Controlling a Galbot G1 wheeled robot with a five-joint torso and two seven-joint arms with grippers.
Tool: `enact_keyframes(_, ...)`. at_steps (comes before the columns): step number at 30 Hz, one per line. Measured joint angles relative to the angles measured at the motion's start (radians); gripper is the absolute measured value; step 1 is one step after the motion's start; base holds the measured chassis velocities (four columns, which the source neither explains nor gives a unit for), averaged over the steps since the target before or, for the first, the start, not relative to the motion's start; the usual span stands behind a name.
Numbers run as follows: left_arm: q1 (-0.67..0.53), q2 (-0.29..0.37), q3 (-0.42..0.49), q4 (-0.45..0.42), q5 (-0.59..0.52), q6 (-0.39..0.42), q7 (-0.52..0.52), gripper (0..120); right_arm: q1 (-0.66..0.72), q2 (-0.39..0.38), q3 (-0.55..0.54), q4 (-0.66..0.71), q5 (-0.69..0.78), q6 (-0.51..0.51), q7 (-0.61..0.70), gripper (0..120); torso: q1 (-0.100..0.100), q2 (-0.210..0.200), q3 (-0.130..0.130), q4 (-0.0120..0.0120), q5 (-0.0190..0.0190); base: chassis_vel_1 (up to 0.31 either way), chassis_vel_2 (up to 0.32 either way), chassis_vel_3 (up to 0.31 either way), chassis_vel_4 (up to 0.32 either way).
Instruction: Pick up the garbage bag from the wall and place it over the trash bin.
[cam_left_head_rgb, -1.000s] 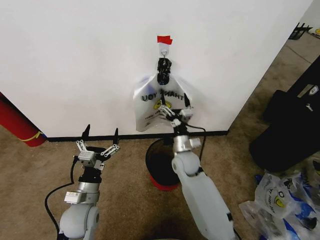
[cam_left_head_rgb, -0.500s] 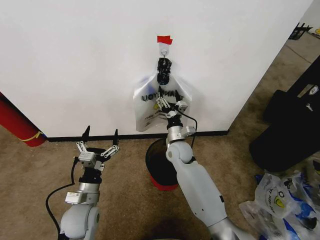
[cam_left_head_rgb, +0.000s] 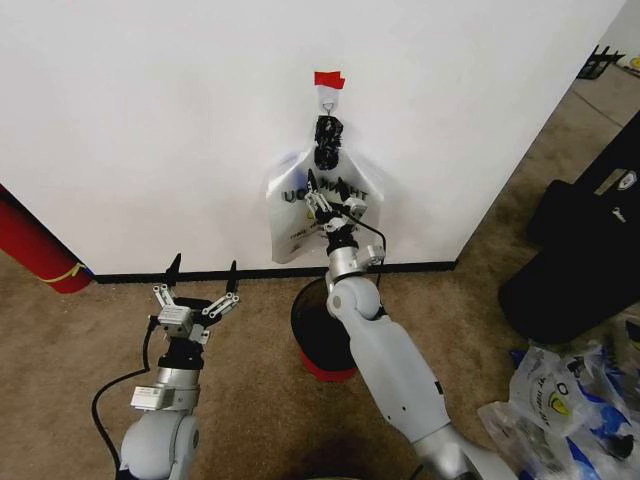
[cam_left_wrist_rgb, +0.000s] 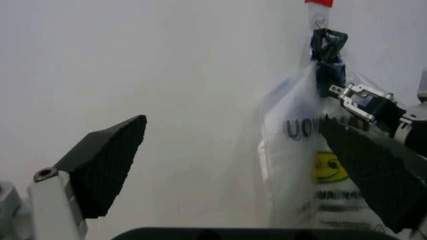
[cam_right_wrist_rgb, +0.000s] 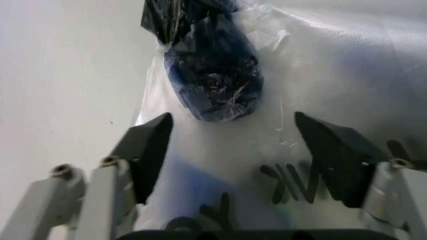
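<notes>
Right end effector is closing on one garbage bag.

The head view looks forward and down at the wall from well back. The left wrist view faces that wall past the left gripper, farther off. The right wrist view sits close, just before the garbage bag, which all three views share.

The garbage bag, see-through with black lettering, a yellow smiley and a dark knotted top, hangs from a small hook on the white wall. The black mesh trash bin stands upright on the floor below it.
</notes>
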Motion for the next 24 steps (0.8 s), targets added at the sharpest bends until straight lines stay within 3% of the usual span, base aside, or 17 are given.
enact_keyframes(13, 0.012, 0.002, 0.003, -0.001, 0.014, -0.008, 0.0, 100, 0.04, -0.001, -0.004, -0.027, -0.01, 0.002, -0.009, 16, 0.0, 0.0, 0.0, 0.0001, 0.0, 0.0, 0.0, 0.0, 0.0)
enact_keyframes(18, 0.014, 0.003, 0.006, 0.003, 0.017, -0.011, 0.0, 100, 0.041, -0.001, -0.004, -0.015, -0.013, 0.003, -0.01, 5, 0.0, 0.0, 0.0, 0.0, 0.0, 0.0, 0.0, 0.0, 0.0)
enact_keyframes(24, 0.014, -0.002, 0.012, 0.01, 0.024, -0.017, 0.0, 100, 0.038, -0.001, -0.002, -0.003, -0.016, 0.003, -0.015, 0, 0.0, 0.0, 0.0, 0.0001, 0.0, 0.0, 0.0, 0.0, 0.0)
